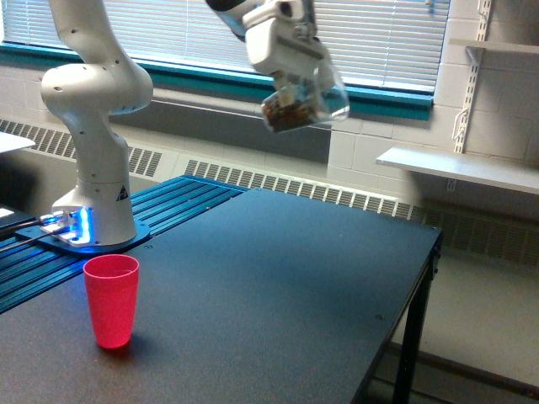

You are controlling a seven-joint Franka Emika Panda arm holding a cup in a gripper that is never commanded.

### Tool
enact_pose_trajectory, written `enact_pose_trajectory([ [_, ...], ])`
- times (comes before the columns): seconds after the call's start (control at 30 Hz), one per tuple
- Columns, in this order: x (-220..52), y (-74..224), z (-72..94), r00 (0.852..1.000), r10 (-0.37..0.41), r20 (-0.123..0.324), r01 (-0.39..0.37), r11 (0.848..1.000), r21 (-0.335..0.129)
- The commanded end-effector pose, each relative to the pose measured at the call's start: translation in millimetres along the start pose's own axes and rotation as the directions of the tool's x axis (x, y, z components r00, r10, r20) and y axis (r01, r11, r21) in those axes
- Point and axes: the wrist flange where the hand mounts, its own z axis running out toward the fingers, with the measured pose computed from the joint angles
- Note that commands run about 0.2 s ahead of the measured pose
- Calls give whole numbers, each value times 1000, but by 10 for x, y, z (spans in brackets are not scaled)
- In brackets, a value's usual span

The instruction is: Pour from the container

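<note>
My gripper point(290, 74) is clamped on the jar point(305, 103), holding it high in the air over the far part of the table point(278, 286), in front of the window blinds point(370, 34). The jar is clear and tilted, its open end toward the exterior view's right; brown pieces lie heaped in its lower end, toward the exterior view's left. The picture is blurred around the gripper, so I cannot make out the fingers one by one. The red cup point(111, 300) stands upright near the table's front corner at the exterior view's left, well apart from the jar and far below it. My base point(93, 215) sits on blue ribbed rails point(168, 202) just behind the cup, with blue lights glowing low on the mount. The dark tabletop is matte. A white shelf point(459, 168) juts from the wall at the exterior view's right, beyond the table edge.
</note>
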Motion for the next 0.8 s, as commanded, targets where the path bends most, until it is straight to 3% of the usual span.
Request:
enact_pose_trajectory([
  [0.03, -50, 288, 50, 992, 124, 3, -124, 991, -48],
  [0.27, -119, 604, 142, 978, 208, 10, -206, 974, -99],
  [0.43, -159, 833, 204, 959, 281, 16, -277, 952, -128],
  [0.8, -179, 1274, 334, 896, 443, 15, -434, 883, -178],
])
